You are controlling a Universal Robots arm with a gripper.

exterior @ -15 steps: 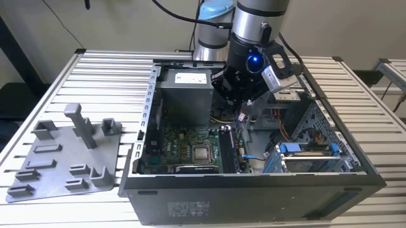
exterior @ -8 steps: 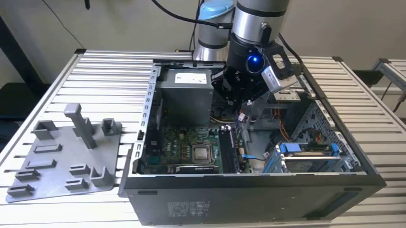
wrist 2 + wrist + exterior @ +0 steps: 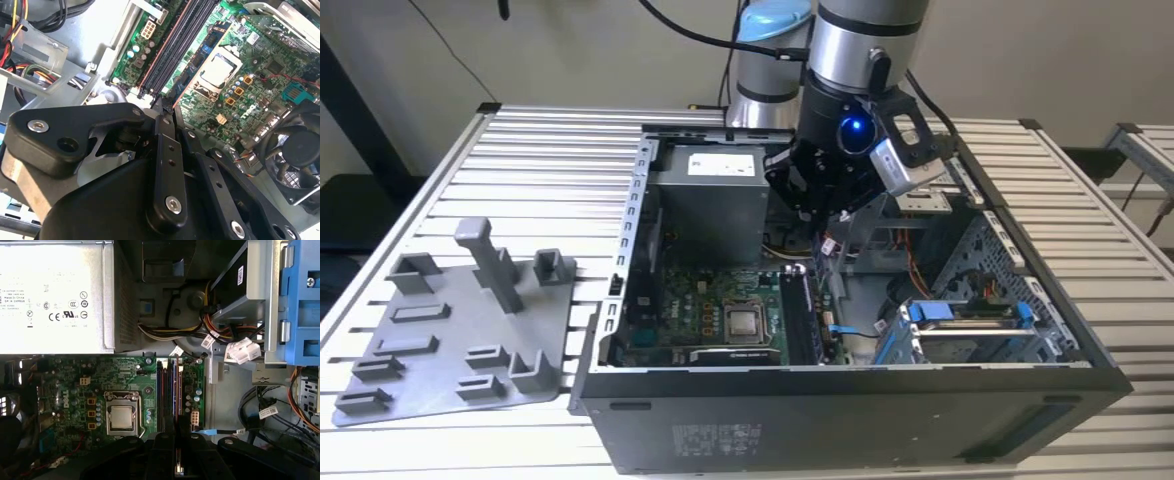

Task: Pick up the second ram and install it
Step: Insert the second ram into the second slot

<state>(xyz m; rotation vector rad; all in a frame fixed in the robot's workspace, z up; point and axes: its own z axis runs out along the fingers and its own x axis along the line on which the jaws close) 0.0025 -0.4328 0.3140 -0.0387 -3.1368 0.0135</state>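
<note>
My gripper (image 3: pixel 831 215) hangs inside the open computer case (image 3: pixel 854 385), above the motherboard's memory slots (image 3: pixel 798 310). In both wrist views the black fingers stand close together; the gripper (image 3: pixel 162 105) points at the near end of the slots (image 3: pixel 175 50). In the first wrist view a thin strip, the second ram (image 3: pixel 178 467) seen edge-on, sits pinched between the fingers of the gripper (image 3: pixel 177 437), in line with the slots (image 3: pixel 167 390). Only part of the stick is hidden by the fingers.
A grey peg tray (image 3: pixel 454 330) lies at the exterior view's left with bare pegs. Inside the case are the power supply box (image 3: pixel 55 295), the processor socket (image 3: pixel 122 417), a cable bundle (image 3: pixel 220 335), a blue drive cage (image 3: pixel 961 315) and a fan (image 3: pixel 295 150).
</note>
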